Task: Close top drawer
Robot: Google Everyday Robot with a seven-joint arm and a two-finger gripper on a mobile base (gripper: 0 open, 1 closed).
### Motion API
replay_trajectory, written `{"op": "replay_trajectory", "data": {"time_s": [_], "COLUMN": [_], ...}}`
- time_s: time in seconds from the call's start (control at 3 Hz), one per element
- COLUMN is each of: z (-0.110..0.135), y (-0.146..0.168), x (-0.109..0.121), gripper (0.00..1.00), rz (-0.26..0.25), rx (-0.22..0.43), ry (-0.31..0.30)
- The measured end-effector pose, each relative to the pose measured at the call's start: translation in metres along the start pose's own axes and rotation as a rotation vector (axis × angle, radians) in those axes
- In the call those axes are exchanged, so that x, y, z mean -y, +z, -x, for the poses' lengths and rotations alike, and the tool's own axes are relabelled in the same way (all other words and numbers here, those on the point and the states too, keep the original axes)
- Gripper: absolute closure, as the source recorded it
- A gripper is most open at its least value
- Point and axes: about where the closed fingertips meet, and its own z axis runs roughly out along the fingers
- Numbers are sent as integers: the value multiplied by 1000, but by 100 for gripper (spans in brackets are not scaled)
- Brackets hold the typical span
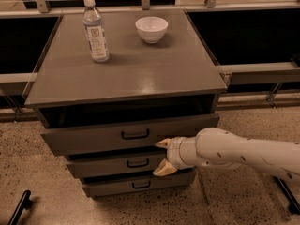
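Top drawer is at the top of the cabinet front, just under the worktop. It sticks out, with a dark gap showing above it, so it is not shut yet. I think the job has only just begun. The push is all that is left.

On the left of the worktop stands one bottle. One bowl sits to its right, well apart from it. Below are three drawers in all: the top one, a middle drawer and a bottom drawer. Each has one black handle.

On the right there is one gripper. It is low, in front of the middle drawer and just under the front of the top one. Its two fingers are apart and hold nothing. I cannot tell if the upper one touches the top drawer. I think the gripper must go up to the front and push it in.
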Motion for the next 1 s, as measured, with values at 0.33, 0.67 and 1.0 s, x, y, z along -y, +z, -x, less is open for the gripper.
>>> {"op": "replay_trajectory", "data": {"time_s": [0.33,0.67,1.0], "z": [-5,-5,-5], "y": [2,2,2], "x": [3,3,3], "gripper": [3,0,0], "rz": [1,1,1], "rx": [-13,-13,-13], "ry": [3,3,3]}}
